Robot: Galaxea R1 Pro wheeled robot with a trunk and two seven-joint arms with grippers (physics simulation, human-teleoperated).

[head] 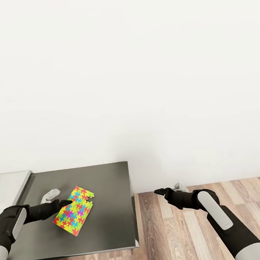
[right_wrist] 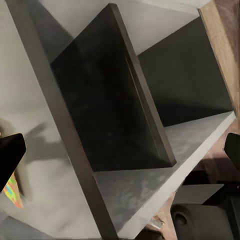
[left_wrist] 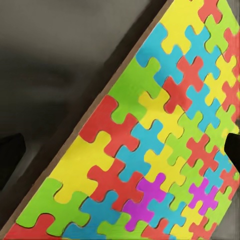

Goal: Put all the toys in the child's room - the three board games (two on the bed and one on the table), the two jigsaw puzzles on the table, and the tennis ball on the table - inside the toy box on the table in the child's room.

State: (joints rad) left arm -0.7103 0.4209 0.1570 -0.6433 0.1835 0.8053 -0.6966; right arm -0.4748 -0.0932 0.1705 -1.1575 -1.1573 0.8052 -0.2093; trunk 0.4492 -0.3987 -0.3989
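Head view: the left gripper (head: 68,203) reaches over the dark grey top of the table (head: 110,197), its dark fingertips meeting the near edge of a jigsaw puzzle (head: 75,212), a thin board of interlocking yellow, red, blue, green and purple pieces. The puzzle lies directly ahead of and partly beneath this gripper, resting on the table surface and turned diagonally to the table's edges; whether it lies entirely flat cannot be determined. A second slab of puzzle pieces appears at the far corner of the first, though whether this is a separate board cannot be told. Whether the left fingers are spread or pinching the board cannot be told. Left wrist view: the jigsaw puzzle (left_wrist: 165,150) lies close before the camera, its brown edge running diagonally against the dark table (left_wrist: 55,65); a dark fingertip shows at each side of the picture, with the board between them. Head view: the right gripper (head: 160,191) is held beyond the table's end, above the wood-plank floor (head: 180,237), well apart from the puzzle. Right wrist view: two dark fingertips (right_wrist: 11,150) stand at opposite sides, plainly spread and holding nothing; ahead of them is the table's dark side panel (right_wrist: 110,95) and pale underside structure.
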